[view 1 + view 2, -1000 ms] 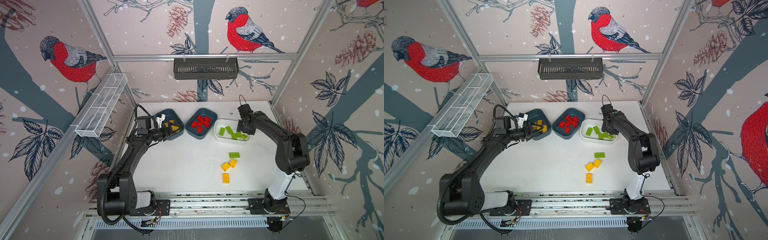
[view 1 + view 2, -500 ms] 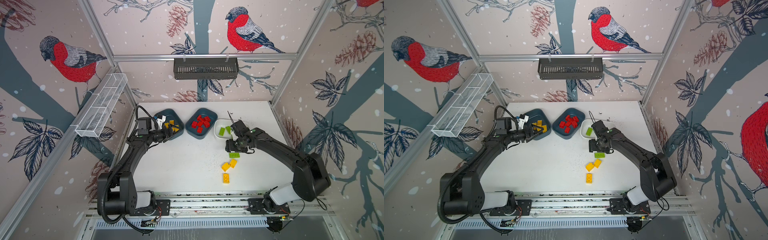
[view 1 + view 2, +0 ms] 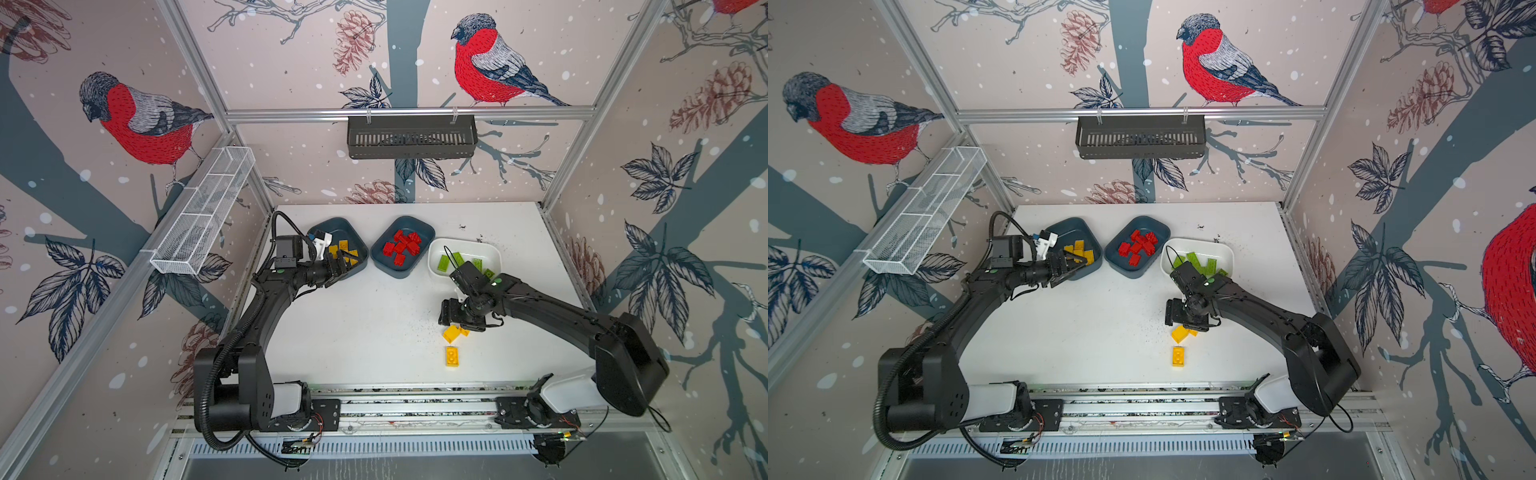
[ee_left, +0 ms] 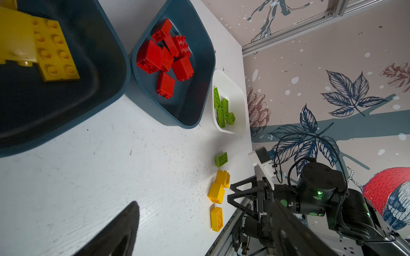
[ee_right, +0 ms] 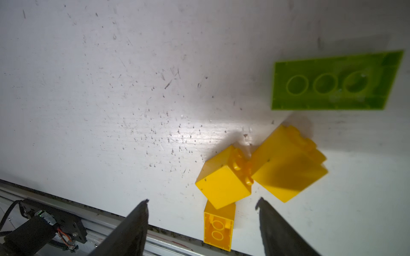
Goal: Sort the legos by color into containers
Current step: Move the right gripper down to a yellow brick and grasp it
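Note:
Two square yellow legos [image 5: 224,184] [image 3: 451,333] and an oblong one [image 3: 452,356] lie near the table's front, with a loose green lego [image 4: 221,159] [image 5: 332,82] beside them. My right gripper [image 5: 202,201] [image 3: 445,312] hovers open just over the yellow ones and holds nothing. Three containers stand in a row: a teal tub [image 3: 324,232] with yellow legos, a teal tub [image 3: 424,232] with red legos [image 3: 403,245], and a white tub [image 3: 490,251] with green legos. My left gripper [image 3: 343,266] [image 4: 205,221] hangs open and empty over the yellow tub's near rim.
A black slotted basket [image 3: 411,137] hangs on the back wall. On the left wall hangs a white wire-mesh rack [image 3: 203,212]. The metal rail [image 3: 415,403] runs along the table's front edge, close to the oblong yellow brick.
My right gripper has left the white tub, swung forward to the loose bricks near the front edge, and opened wider. The left arm has not moved.

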Controlling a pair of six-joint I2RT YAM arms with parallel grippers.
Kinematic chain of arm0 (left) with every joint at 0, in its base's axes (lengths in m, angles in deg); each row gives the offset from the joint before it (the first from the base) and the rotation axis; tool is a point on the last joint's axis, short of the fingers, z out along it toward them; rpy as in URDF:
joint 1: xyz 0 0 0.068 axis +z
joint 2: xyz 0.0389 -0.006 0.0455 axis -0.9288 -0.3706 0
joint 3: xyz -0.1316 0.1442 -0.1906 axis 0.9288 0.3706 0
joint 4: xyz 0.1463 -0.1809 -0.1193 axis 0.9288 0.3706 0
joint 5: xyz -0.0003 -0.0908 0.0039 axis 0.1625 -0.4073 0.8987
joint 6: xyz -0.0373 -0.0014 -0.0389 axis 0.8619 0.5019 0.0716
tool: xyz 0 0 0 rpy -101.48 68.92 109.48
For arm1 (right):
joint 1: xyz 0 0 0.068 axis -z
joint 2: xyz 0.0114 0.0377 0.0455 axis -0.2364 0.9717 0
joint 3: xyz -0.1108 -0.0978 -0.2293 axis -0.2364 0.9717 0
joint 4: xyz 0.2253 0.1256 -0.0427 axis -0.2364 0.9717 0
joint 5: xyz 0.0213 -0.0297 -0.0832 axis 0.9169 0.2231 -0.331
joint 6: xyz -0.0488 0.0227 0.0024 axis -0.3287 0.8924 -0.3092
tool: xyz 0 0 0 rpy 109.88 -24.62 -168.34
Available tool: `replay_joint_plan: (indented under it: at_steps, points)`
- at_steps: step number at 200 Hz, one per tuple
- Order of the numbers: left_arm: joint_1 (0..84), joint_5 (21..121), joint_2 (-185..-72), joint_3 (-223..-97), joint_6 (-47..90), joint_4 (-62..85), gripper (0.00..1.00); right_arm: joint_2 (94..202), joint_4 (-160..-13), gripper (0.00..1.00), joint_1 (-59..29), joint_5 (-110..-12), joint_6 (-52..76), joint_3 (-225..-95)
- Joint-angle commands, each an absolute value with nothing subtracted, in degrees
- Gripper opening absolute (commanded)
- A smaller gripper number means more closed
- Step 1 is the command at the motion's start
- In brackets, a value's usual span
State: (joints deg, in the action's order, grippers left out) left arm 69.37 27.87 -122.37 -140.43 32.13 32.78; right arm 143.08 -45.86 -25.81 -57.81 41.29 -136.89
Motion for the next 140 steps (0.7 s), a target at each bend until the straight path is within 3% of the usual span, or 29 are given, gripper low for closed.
replay_joint_plan:
  at_steps: [1,61,140]
  points:
    - [69.3,28.3,-121.9,-141.0,31.3,34.8,0.91,144.1,-46.5,0.79,-27.3,-56.1,48.3,-136.4]
    - [69.4,28.8,-124.0,-142.7,29.9,36.1,0.91,143.7,-48.0,0.75,-28.6,-58.4,56.7,-134.0]
    - [69.3,30.9,-123.5,-143.9,26.4,41.3,0.91,150.5,-49.7,0.65,-28.5,-61.0,56.8,-137.6]
